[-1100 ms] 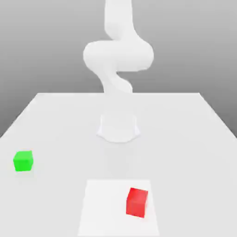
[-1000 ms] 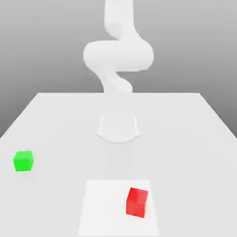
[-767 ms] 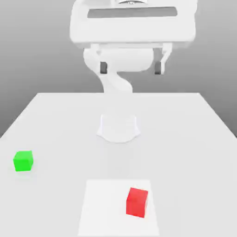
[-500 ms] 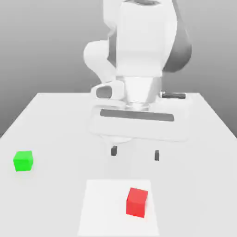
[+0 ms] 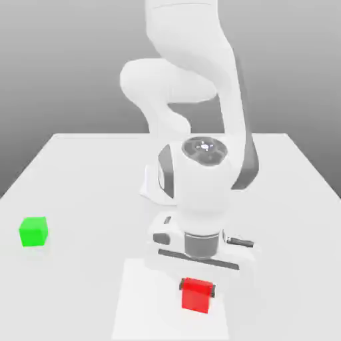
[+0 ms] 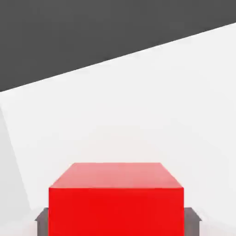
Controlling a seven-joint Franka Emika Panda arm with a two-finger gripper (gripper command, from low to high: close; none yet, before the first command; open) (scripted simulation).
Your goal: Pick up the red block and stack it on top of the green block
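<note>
The arm reaches down, its pincer [image 5: 197,289] (dark-tipped) closed, pointing downward.

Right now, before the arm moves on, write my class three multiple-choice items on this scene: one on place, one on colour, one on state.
1. Where does the green block sit in the exterior view?
A) toward the left
B) toward the right
C) on the white square

2. What colour is the block at the pincer?
A) blue
B) red
C) yellow

3. How does the pincer stand?
A) wide open, above the block
B) shut on nothing
C) closed on the block

1: A, the green block lies near the exterior view's left edge.
2: B, the red block is plainly red.
3: C, the pincer has a finger against each side.
</note>
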